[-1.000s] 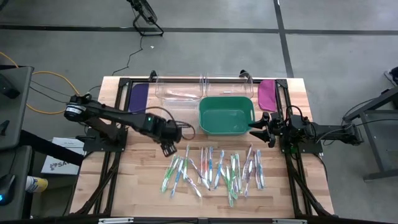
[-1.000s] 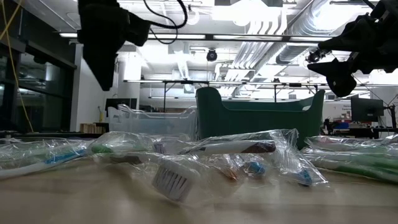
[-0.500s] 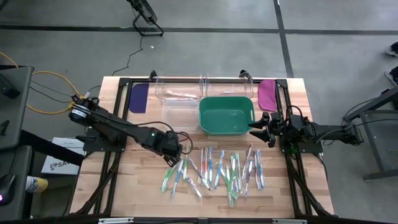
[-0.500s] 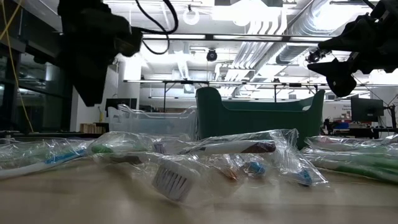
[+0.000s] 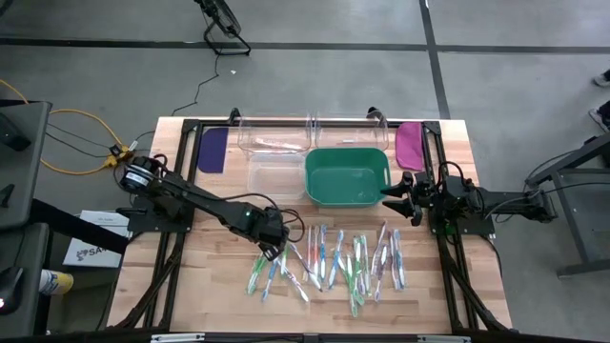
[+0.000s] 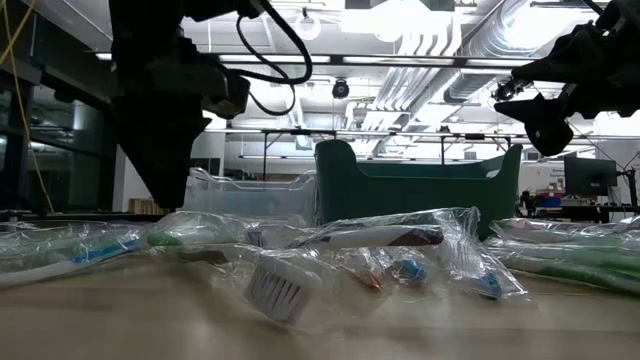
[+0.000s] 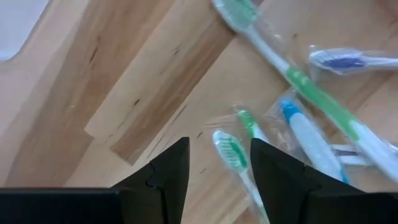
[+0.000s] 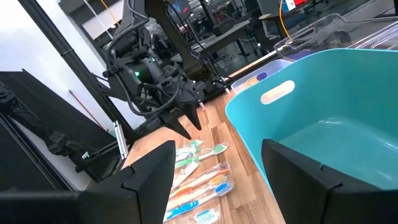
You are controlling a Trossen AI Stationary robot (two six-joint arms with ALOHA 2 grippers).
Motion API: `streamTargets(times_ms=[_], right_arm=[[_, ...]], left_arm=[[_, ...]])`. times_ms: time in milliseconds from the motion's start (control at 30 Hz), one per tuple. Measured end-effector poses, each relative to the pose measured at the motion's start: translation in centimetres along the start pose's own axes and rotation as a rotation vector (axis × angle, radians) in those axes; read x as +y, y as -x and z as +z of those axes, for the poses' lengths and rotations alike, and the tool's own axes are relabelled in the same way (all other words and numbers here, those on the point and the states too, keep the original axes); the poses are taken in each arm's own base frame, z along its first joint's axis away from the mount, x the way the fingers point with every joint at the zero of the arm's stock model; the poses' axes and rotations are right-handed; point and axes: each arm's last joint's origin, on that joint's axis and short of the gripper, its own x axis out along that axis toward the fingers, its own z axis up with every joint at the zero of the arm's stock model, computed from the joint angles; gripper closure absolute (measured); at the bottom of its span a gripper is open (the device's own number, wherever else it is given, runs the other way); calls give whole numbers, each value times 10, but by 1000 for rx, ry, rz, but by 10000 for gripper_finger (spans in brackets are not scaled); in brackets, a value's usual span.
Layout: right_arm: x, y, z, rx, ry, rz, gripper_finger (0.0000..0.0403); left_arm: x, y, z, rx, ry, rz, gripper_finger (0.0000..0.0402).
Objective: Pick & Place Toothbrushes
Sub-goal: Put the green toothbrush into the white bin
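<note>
The left gripper [image 5: 274, 250] hangs just above the wooden table [image 5: 210, 286], right over the left end of the row of toothbrushes [image 5: 329, 259]. Its two dark fingers [image 7: 166, 174] stand apart with nothing between them. Just under the gap lies a toothbrush with a green bristle head [image 7: 231, 151], and next to it one with a blue and white handle [image 7: 308, 137]. A longer green and white toothbrush [image 7: 298, 81] lies a bit farther out from the fingers. Each brush is a thin plastic stick sealed in a clear, crinkly wrapper. The table is made of light wood planks with dark streaks in the grain.

Past the gripper, toward the back of the table, sits a green plastic tub [image 5: 347, 175] with rounded corners and smooth walls. Beside the tub are clear plastic boxes [image 5: 274, 157] that you can see through.

The right gripper [image 5: 402, 192] waits up in the air at the right edge of the green tub, well apart from the toothbrushes. Its fingers [image 8: 149, 177] are spread wide and hold nothing.

Two flat paddle shapes [image 5: 212, 150], one purple and one pink, lie at the far back corners of the table.
</note>
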Motion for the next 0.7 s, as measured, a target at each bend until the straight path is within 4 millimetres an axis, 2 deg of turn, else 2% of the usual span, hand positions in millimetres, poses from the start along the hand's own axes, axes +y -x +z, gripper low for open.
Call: streamTargets(times_ms=[333, 700], right_arm=[[0, 0, 0, -1, 0, 0, 170], [0, 0, 0, 1, 0, 0, 170]], left_arm=[[-1, 0, 1, -7, -64, -11, 238], [-3, -18, -5, 59, -141, 43, 238]])
